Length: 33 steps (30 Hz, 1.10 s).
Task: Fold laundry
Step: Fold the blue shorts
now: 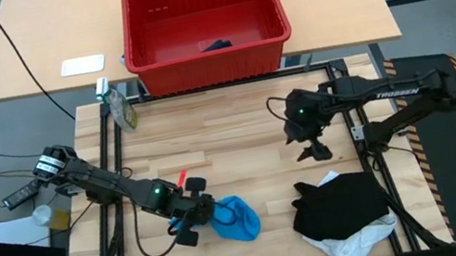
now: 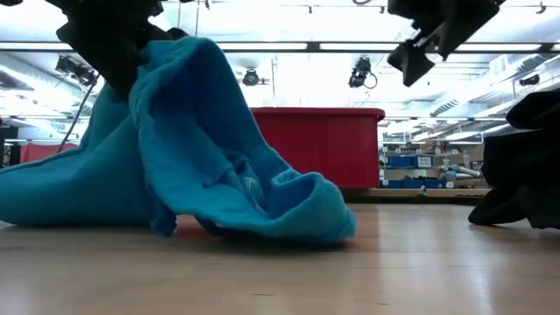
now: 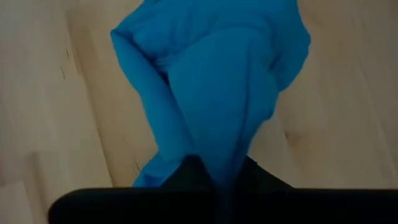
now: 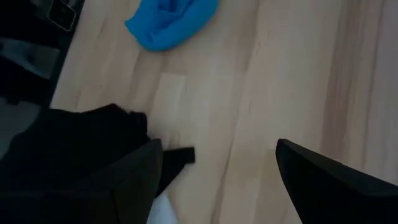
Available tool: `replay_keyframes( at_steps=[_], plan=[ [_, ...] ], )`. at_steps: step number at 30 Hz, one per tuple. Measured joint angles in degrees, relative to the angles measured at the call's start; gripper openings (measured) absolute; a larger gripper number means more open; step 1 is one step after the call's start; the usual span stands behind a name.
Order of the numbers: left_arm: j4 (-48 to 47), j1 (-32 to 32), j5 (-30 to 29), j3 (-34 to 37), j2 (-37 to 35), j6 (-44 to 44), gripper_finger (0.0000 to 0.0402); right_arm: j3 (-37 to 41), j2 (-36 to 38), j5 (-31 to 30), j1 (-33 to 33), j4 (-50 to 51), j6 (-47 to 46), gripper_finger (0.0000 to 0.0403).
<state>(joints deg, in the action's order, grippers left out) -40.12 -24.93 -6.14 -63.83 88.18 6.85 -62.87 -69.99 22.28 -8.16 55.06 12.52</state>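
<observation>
- Blue soft cloth garment (image 1: 236, 218), bright and crumpled, lies near the front edge of the light wooden desk (image 1: 229, 132), left of the middle; one end of it is lifted off the wood while the rest rests on the surface.
- The left gripper (image 1: 200, 210) is closed on that lifted end of the blue garment, its dark fingers pinching a fold, as the left wrist view shows the cloth (image 3: 217, 87) running straight down between them.
- The large black cloth garment (image 1: 340, 202) sits in a heap near the front right corner of the desk, well apart from the blue one.
- A white cloth garment (image 1: 359, 241) pokes out from under the black heap at the front edge, touching it.
- The right gripper (image 1: 314, 148) hovers above the desk just behind the black garment, its two fingers spread wide apart and holding nothing; the right wrist view shows bare wood between them (image 4: 217, 174).
- A red plastic basket (image 1: 205, 24) stands on a separate table beyond the desk's back edge, with a small dark item inside.
</observation>
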Motion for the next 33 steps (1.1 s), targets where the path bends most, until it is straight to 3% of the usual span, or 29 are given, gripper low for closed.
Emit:
replay_keyframes(
  at_steps=[4, 9, 13, 18, 29, 33],
  plan=[
    [0.0, 0.0, -0.01, 0.0, 0.0, 3.25, 0.0011, 1.9, -0.05, -2.24, 1.74, -7.38, -0.64, 0.0317],
    [-0.45, 0.01, -0.02, -0.8, 0.0, 5.97, 0.0011, 9.65, 0.91, 0.47, 4.24, -27.63, -13.18, 0.0315],
    [-0.14, 0.48, -0.66, -2.21, 0.0, 6.46, 0.0011, 12.15, -0.42, -6.08, 8.29, -40.23, -16.82, 0.0305],
    [-0.14, 2.73, -1.08, -3.3, 0.0, 9.96, 0.0011, 10.69, -3.13, -12.35, 11.2, -41.85, -18.55, 0.0288],
    [0.05, 8.43, -0.13, -3.3, 0.0, 10.14, 0.0011, 10.58, -7.22, -12.28, 13.34, -44.88, -25.44, 0.0266],
    [0.13, 9.81, 0.46, -3.3, 0.0, 8.54, 0.0011, 10.58, -7.83, -14.71, 13.5, -45.47, -23.84, 0.0262]
  ],
)
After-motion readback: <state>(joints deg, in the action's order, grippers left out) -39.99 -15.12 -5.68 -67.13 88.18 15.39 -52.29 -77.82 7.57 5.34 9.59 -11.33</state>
